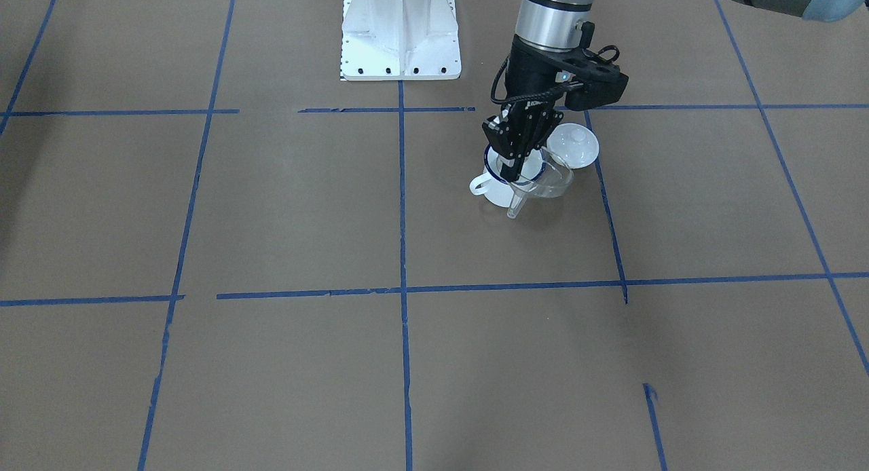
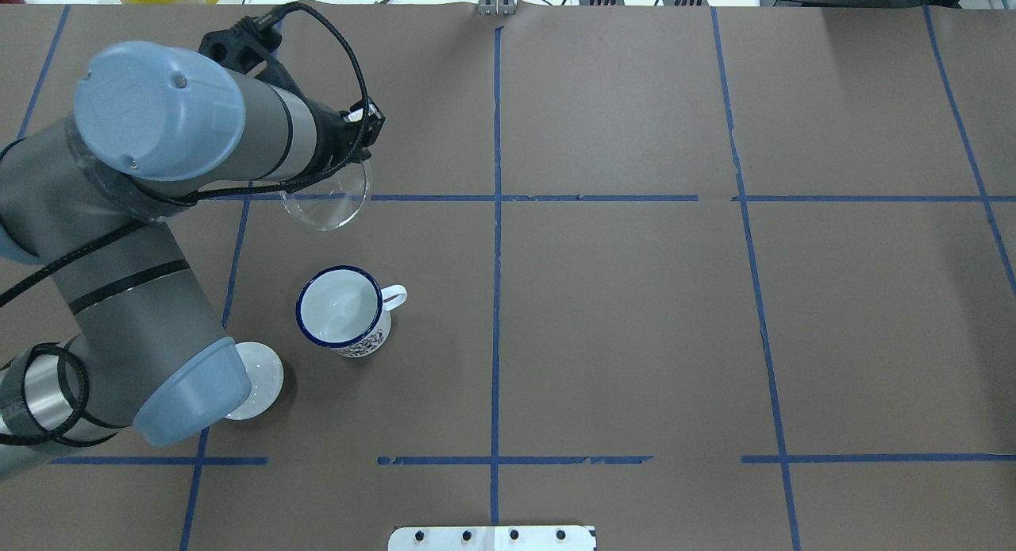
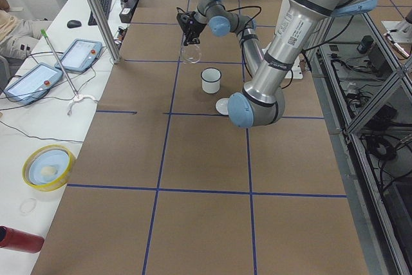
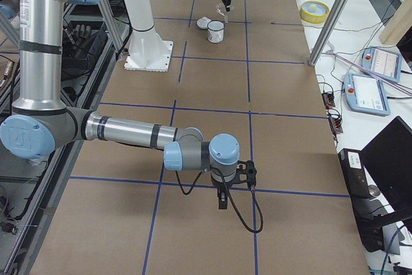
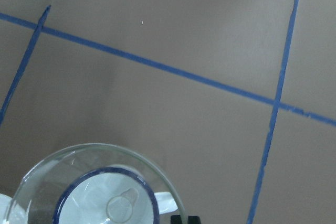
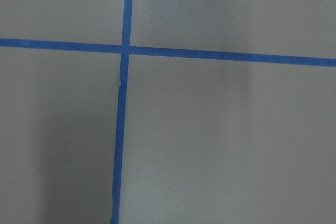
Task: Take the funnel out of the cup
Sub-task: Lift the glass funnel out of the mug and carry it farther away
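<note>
My left gripper [image 1: 519, 167] is shut on the rim of the clear funnel [image 1: 551, 182] and holds it tilted in the air above the cup [image 1: 499, 189], spout free of the mug. From overhead the funnel [image 2: 325, 206] shows apart from the white mug with its dark blue rim [image 2: 341, 313], which stands upright with its handle to the right. In the left wrist view I look down through the funnel [image 5: 79, 177] at the cup's blue rim [image 5: 149, 203] below. My right gripper [image 4: 222, 201] hangs over bare table far from the cup; I cannot tell whether it is open or shut.
A white domed lid [image 2: 258, 380] lies on the table next to the cup, partly under my left arm's elbow. The white robot base plate [image 1: 400, 40] is behind the cup. A metal pole [image 3: 96, 14] and tablets [image 3: 80, 56] stand at the far table edge.
</note>
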You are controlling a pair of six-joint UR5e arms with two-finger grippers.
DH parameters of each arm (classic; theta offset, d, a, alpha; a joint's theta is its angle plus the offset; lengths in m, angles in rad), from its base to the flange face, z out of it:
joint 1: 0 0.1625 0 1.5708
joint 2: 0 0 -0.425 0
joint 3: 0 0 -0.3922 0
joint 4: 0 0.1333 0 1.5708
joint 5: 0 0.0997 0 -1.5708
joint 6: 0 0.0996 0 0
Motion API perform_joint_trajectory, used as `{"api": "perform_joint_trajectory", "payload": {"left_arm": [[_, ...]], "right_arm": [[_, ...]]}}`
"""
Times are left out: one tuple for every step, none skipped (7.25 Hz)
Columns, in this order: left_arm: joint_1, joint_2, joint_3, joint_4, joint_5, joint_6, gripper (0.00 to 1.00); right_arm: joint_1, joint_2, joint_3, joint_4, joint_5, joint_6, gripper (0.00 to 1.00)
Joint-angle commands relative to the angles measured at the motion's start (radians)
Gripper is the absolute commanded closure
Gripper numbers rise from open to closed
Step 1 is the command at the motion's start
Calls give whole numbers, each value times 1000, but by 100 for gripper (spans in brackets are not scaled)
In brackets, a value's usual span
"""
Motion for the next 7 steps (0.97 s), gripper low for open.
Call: {"api": "perform_joint_trajectory", "payload": {"left_arm": [[-56, 7, 228, -283, 195, -247, 100], [-63, 5, 364, -401, 258, -315, 100], [-62, 4, 505, -566, 317, -338, 100], [-60, 1, 596, -674, 331, -332, 100], [-57, 1, 616, -684, 331, -331, 100], [-51, -2, 644, -687, 331, -328, 100], [-44, -4, 666, -698, 331, -328, 100]], "right_arm": [[0, 0, 0, 0, 0, 0, 0], [0, 0, 2, 0, 0, 0, 0], [0, 0, 0, 0, 0, 0, 0], [0, 0, 2, 0, 0, 0, 0], [0, 0, 0, 0, 0, 0, 0], [0, 0, 0, 0, 0, 0, 0], [0, 0, 0, 0, 0, 0, 0]]}}
